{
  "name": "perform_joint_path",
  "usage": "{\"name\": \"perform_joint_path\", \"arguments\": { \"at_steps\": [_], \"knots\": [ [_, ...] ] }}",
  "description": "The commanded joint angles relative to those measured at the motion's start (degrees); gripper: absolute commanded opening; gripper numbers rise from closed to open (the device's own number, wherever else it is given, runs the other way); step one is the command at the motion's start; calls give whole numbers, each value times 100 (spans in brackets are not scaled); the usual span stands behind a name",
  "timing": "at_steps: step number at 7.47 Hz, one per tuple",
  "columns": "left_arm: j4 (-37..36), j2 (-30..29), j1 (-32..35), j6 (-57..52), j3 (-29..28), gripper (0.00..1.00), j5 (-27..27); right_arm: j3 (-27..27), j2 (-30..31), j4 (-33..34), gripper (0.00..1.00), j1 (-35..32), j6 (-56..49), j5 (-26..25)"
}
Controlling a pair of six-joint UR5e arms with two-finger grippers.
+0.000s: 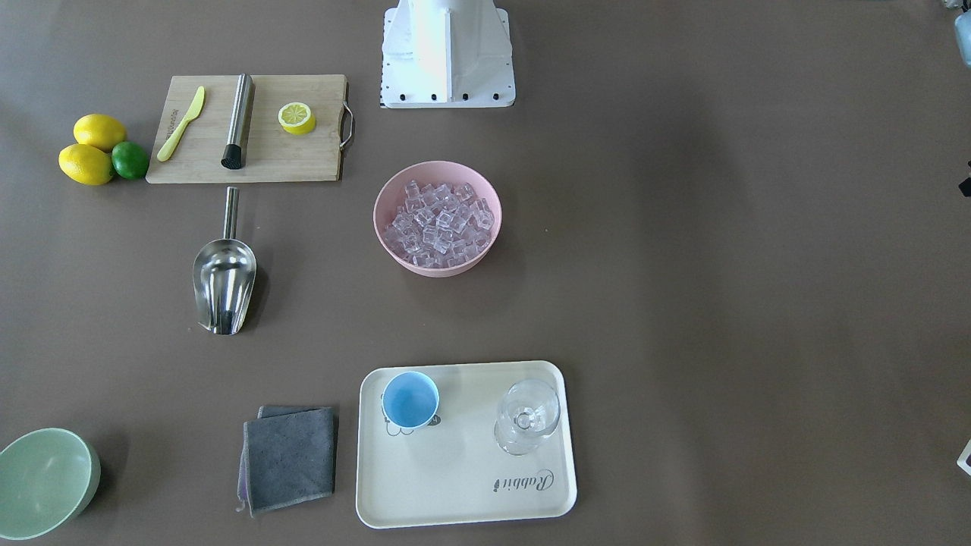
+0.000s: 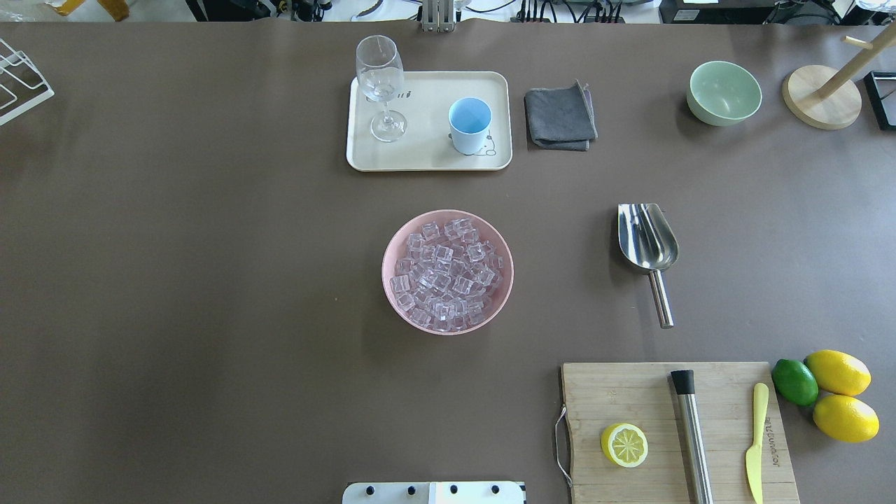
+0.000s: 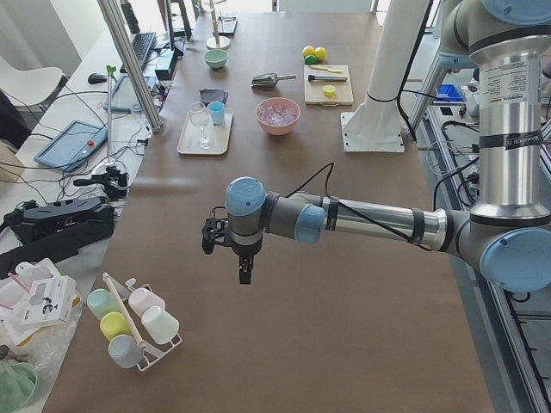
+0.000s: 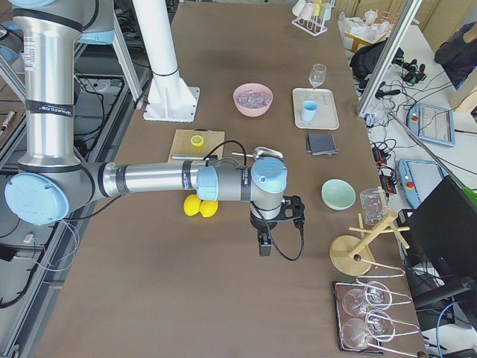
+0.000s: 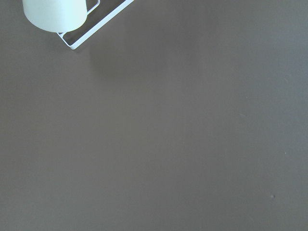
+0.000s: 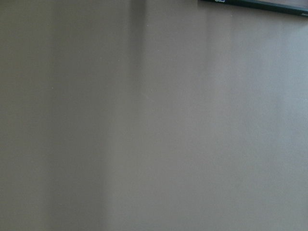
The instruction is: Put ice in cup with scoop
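Note:
The ice point(image 2: 446, 274) fills a pink bowl point(image 2: 386, 283) at the table's middle, also in the front view point(image 1: 438, 220). The light-blue cup point(image 2: 469, 124) stands upright and empty on a cream tray point(image 2: 427, 155). The steel scoop point(image 2: 647, 241) lies on the table to the bowl's right, trough toward the far side, handle toward me. My left gripper point(image 3: 244, 271) hangs over bare table far toward the left end. My right gripper point(image 4: 264, 246) hangs over bare table far toward the right end. Both show only in the side views, so I cannot tell whether they are open or shut.
A stemmed glass point(image 2: 380, 84) shares the tray. A grey cloth point(image 2: 560, 115) and a pale green bowl point(image 2: 724, 92) lie to its right. A cutting board point(image 2: 672, 427) holds a lemon half, a steel rod and a yellow knife; lemons and a lime point(image 2: 794, 381) sit beside it.

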State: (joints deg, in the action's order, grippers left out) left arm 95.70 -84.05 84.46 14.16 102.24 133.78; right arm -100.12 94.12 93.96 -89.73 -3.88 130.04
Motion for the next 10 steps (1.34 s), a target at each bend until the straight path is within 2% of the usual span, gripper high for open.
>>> {"name": "perform_joint_path", "arguments": {
  "at_steps": [1,2,3,4,6,7,8,10],
  "knots": [
    [-561,-50,9,8,322,99,-1,-314,-7,43,100,87,71,82],
    [-552,-67,9,8,332,99,-9,-463,1,35,100,244,332,274],
    [-639,-76,-122,-18,132,99,-10,-726,-68,9,100,803,1144,267],
    [-684,-163,-610,-1,260,99,-10,-1033,-200,17,100,1287,1979,232],
    [-658,-321,-633,0,384,99,51,-1176,-375,9,100,1965,2338,250],
    [-632,-426,-642,-1,559,99,365,-1264,-577,0,100,2351,3105,232],
    [-623,-506,-633,-9,743,99,455,-1308,-831,0,100,2799,3660,180],
    [-309,-663,-711,-9,842,99,859,-1387,-1272,17,100,3381,4131,153]
  ]
}}
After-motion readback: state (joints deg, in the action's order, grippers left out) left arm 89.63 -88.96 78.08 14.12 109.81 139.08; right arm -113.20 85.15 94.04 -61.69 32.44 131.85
